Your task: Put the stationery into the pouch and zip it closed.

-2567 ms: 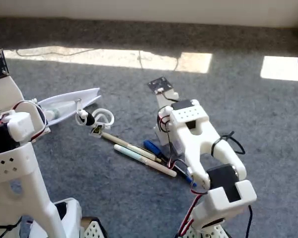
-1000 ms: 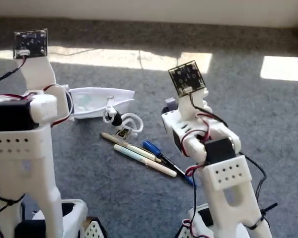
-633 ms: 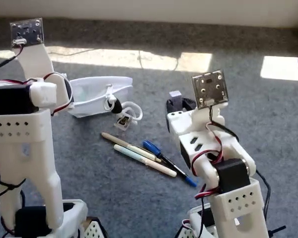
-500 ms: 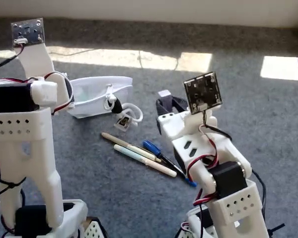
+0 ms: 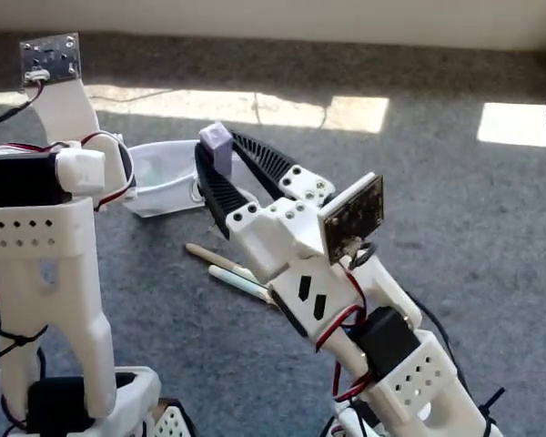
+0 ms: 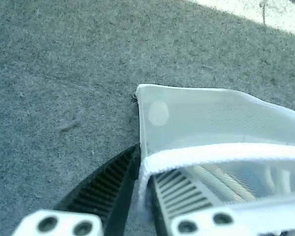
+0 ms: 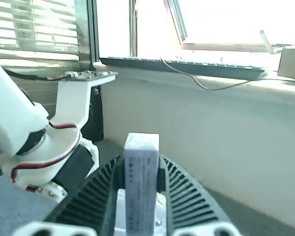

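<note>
Since the pouch [image 5: 159,173] is soft, light mesh that would probably sag if let go, its firmer rim looks the best place to hold it. The left gripper [image 6: 140,164] has it there, fingers [image 6: 105,189] clamped on the rim with one on either side of the mesh wall. The pouch sits at the far left of the carpet [image 5: 437,200] with its mouth gaping toward the right. One eraser [image 5: 216,142], a small pale block, is up in the air just right of that mouth. It is pinched across its flat faces between the ribbed fingers [image 7: 187,196] of the right gripper [image 5: 218,151]. It should be stiff, light and grippy enough not to slip, so a plain release over the opening ought to do. Two pens [image 5: 217,258] lie side by side on the carpet, nearer than the pouch, their right ends hidden behind the right arm, so there may be more. They look thin, rigid, light and likely to roll, so each is best gripped across the barrel near its middle. In all that makes one pouch, one eraser and two pens in sight.
</note>
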`<state>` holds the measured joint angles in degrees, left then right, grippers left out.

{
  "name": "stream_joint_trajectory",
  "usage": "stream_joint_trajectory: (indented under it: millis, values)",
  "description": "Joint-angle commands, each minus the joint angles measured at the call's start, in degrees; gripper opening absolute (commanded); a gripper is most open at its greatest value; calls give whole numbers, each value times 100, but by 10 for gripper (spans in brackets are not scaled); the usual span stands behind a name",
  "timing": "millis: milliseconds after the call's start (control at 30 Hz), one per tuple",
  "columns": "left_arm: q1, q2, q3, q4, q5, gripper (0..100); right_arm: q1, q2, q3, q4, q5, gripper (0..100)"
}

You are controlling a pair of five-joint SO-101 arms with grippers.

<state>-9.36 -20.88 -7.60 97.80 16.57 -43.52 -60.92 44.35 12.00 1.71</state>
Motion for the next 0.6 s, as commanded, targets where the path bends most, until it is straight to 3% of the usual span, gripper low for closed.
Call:
stream_joint_trajectory:
  millis: [0, 567]
  values:
    - [136, -48, -286, 26, 35, 6, -127, 136, 92, -945, -44, 5]
    - [136, -48, -277, 26, 35, 6, -180, 2167, 136, -2387, -53, 5]
